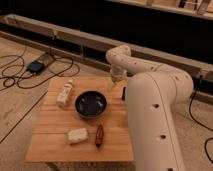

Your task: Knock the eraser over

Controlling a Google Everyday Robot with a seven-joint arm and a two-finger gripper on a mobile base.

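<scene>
A small dark thin block, the eraser [123,93] seen edge-on, stands upright near the right edge of the wooden table [55,147]. It is to the right of the dark bowl [91,104]. My gripper [117,77] hangs from the white arm at the table's back right. It is above and slightly left of the eraser, and they do not touch. The arm's large white body [152,120] covers the table's right side.
A pale bottle-like object [65,93] lies at the back left. A pale cream block [77,135] and a slim pointed reddish-brown object [99,135] lie at the front. Cables and a dark box [36,66] are on the floor to the left.
</scene>
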